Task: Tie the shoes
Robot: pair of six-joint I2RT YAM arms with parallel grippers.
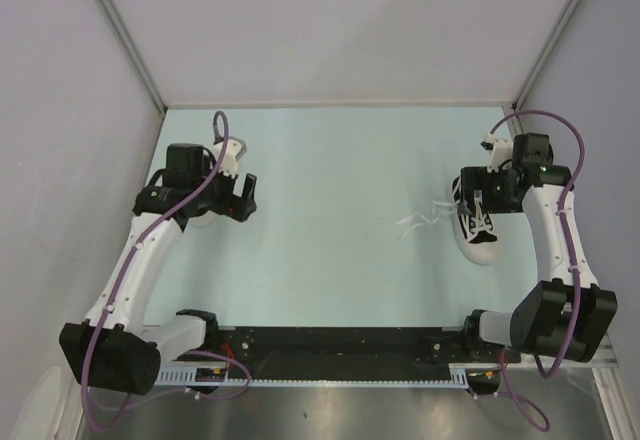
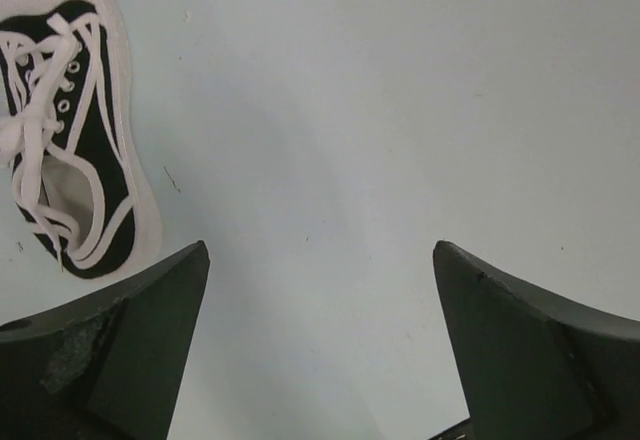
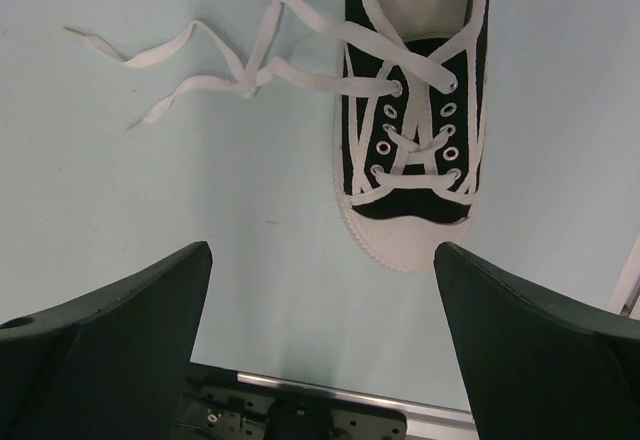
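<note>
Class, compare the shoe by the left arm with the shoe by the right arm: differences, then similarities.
The right shoe has its laces trailing far out over the table. The left shoe has its laces lying across the shoe itself. From above, the right shoe is mostly in view, while the left shoe is mostly hidden under the left arm. Both are black with white soles and white laces, resting on the table.

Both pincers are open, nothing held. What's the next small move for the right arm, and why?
Probably lower the right pincer onto the loose laces beside the shoe and close on one end: they trail untied across the table, and that pincer hangs open, empty, nearby.
</note>
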